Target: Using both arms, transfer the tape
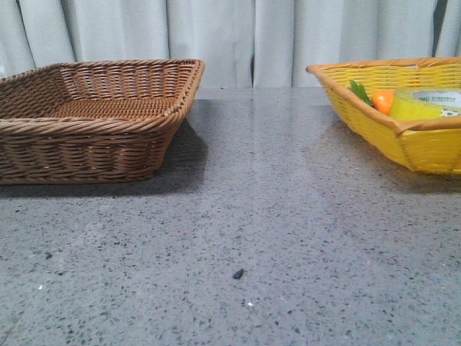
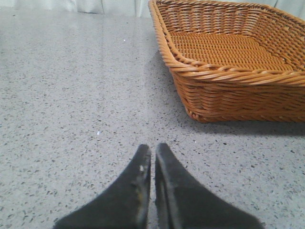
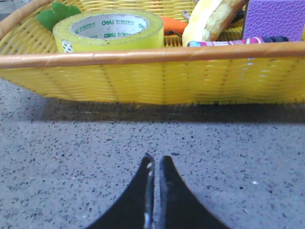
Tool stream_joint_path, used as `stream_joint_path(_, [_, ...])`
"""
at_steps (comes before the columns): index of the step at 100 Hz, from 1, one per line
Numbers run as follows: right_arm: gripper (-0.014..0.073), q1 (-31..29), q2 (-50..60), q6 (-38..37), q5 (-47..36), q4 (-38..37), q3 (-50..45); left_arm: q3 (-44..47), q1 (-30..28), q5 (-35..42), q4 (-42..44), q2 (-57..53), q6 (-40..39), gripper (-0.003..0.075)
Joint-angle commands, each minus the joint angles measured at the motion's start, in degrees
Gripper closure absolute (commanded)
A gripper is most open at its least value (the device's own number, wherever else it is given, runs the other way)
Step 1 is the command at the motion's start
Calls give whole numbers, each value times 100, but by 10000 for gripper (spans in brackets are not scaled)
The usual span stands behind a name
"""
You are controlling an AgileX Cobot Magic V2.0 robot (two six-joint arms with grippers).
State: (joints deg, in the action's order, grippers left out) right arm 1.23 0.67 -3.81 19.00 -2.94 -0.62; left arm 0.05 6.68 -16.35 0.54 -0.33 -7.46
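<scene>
The yellow tape roll [image 3: 109, 31] with its white "deli" core lies flat in the yellow basket [image 3: 157, 78]. In the front view the tape [image 1: 425, 105] shows behind the basket's near rim at the far right. My right gripper [image 3: 155, 159] is shut and empty, low over the table just outside the yellow basket, apart from the tape. My left gripper [image 2: 152, 148] is shut and empty over the bare table, beside the brown wicker basket [image 2: 228, 90]. Neither gripper shows in the front view.
An orange carrot [image 1: 382, 101] with green leaves lies next to the tape. A purple block [image 3: 276, 19], a yellow item [image 3: 209, 21] and a pink-wrapped thing [image 3: 224, 43] share the yellow basket. The brown basket [image 1: 94, 130] stands at the left. A small dark speck [image 1: 238, 273] lies on the grey table.
</scene>
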Motion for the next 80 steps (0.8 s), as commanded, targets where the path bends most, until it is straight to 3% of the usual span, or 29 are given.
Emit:
stream_joint_path(1, [668, -32, 112, 34, -98, -6, -113, 63, -9, 462, 22, -168, -26, 741])
stream_joint_path(38, [668, -32, 112, 34, -98, -6, -113, 63, -9, 513, -54, -168, -26, 741])
stream_joint_path(51, [668, -32, 112, 34, -246, 46, -113, 63, -9, 970, -109, -168, -26, 741])
stream_joint_path(68, [668, -32, 112, 34, -1284, 62, -113, 63, -9, 1635, -131, -168, -26, 741])
stream_joint_path(80, [668, -32, 112, 34, -1487, 62, -113, 63, -9, 2095, -135, -168, -26, 741])
